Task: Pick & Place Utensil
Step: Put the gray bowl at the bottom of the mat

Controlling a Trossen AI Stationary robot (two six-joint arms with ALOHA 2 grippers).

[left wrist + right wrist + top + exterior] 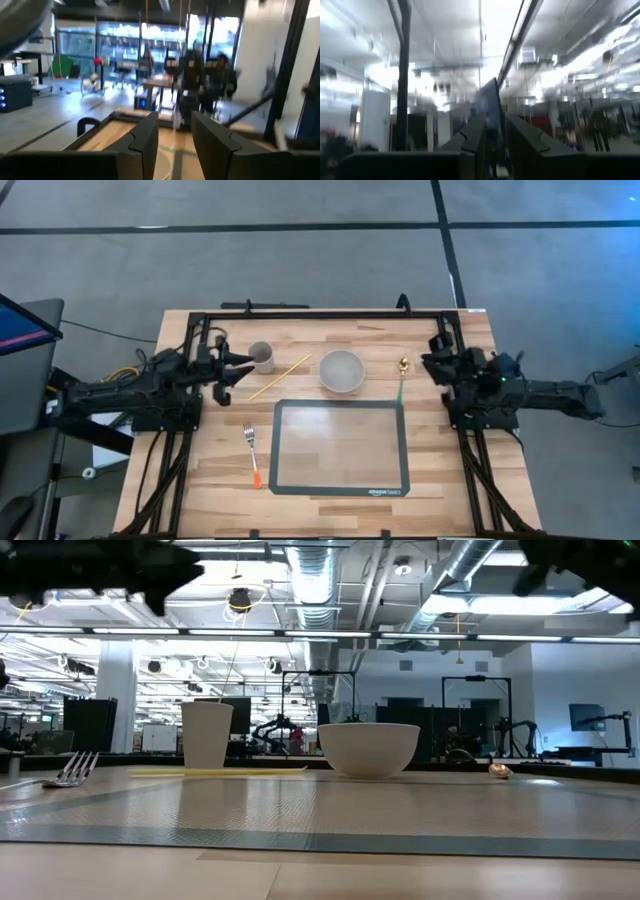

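Observation:
An orange-handled fork (251, 450) lies on the wood left of the grey mat (290, 480); it also shows in the low view (72, 770). A yellow chopstick (280, 377) lies between a grey cup (261, 357) and a white bowl (342, 370). A green-handled utensil with a gold end (402, 377) lies right of the bowl. My left gripper (240, 370) hovers open just left of the cup, raised above the table. My right gripper (430, 365) hovers open right of the green utensil, also raised. Both are empty.
The cup (207, 734) and bowl (368, 748) stand upright behind the mat. A black frame (320, 313) runs along the table's far edge and sides. The mat's middle is bare.

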